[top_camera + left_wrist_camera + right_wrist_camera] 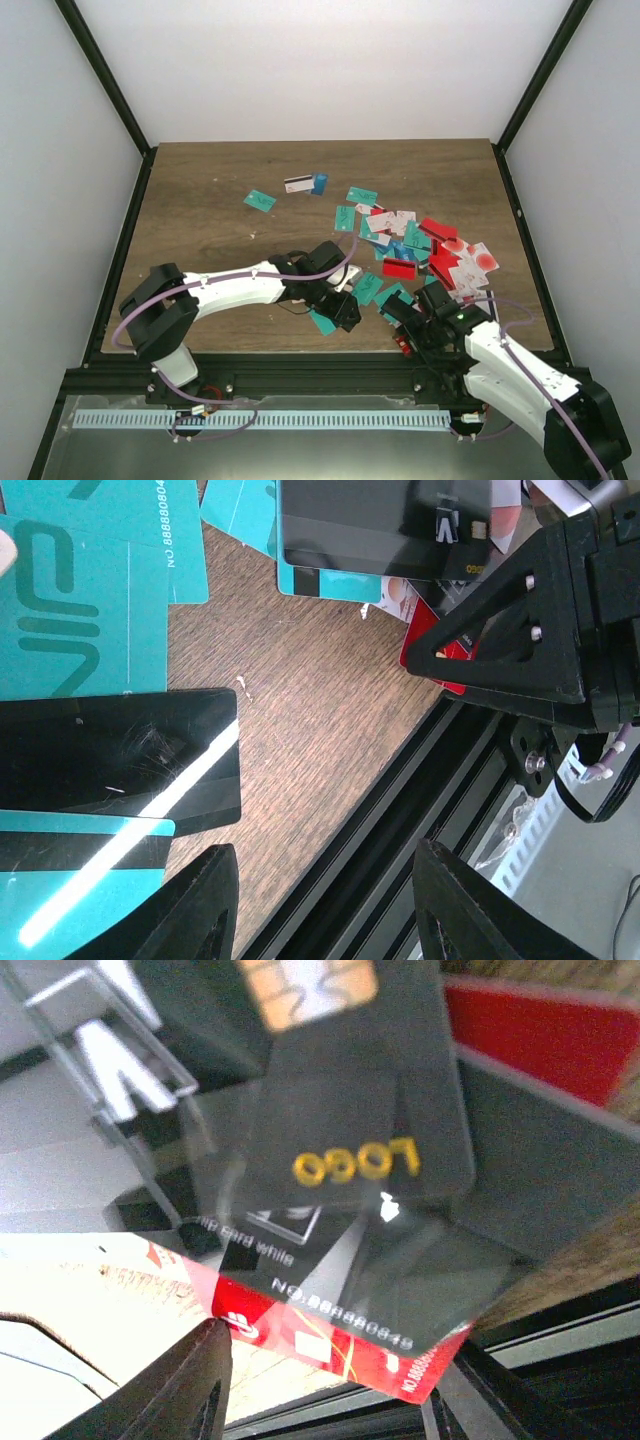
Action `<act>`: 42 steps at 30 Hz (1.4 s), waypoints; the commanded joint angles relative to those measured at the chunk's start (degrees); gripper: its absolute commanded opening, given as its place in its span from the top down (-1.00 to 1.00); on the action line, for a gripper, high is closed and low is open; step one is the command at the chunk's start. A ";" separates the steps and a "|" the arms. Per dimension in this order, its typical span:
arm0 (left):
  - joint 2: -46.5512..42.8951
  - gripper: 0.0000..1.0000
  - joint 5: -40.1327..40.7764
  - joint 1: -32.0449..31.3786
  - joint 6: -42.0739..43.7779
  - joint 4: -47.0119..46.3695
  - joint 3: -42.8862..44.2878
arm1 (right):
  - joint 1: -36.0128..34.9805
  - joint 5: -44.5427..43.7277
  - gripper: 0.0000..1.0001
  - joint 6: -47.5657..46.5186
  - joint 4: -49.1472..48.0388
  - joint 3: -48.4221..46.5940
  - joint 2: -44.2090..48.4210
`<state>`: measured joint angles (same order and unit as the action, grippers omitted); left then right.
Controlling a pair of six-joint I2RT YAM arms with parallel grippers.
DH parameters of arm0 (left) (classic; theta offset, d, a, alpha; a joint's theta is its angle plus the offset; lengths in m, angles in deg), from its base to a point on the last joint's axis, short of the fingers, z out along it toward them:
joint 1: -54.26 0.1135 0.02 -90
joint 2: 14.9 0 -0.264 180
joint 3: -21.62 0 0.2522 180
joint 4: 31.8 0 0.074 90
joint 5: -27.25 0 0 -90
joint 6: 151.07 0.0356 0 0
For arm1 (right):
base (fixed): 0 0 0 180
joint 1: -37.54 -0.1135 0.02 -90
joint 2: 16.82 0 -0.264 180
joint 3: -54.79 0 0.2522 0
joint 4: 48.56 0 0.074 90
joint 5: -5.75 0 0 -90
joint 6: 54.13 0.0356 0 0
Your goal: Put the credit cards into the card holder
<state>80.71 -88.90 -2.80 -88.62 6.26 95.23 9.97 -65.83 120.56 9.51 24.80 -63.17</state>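
Most credit cards lie heaped on the counter just past the right tool. Several cards lie close beside the left tool. A few more cards lie well past both tools.

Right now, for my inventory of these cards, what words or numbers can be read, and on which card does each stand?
"LOGO": gold, upside down, on the black plastic card with a chip.
"VIP": large letters on the teal plastic card.
"NO.8888": on a second teal card, later digits unsure.
"NO.8888", later digits unsure: also on the lower dark card and the red card beneath it.
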 commanded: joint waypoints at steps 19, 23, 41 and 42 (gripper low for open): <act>3.29 0.00 -0.21 -0.19 2.97 0.21 3.52 | -0.29 -7.73 0.59 -8.86 11.71 -11.11 -4.65; 3.99 0.00 -0.31 -0.22 3.40 0.48 4.32 | -0.29 -9.09 0.71 -9.69 11.92 -12.80 -4.63; 4.07 0.01 -1.05 1.89 4.29 4.70 10.41 | -0.29 -16.16 0.99 -13.70 20.23 -24.12 -6.69; 3.73 0.00 -1.41 2.37 4.09 5.09 11.04 | -0.29 -16.43 0.99 -14.79 20.42 -25.47 -6.66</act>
<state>85.43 -88.97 -2.05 -84.82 9.67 102.93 9.97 -78.31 108.32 25.82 5.02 -69.93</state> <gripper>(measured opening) 0.497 0.025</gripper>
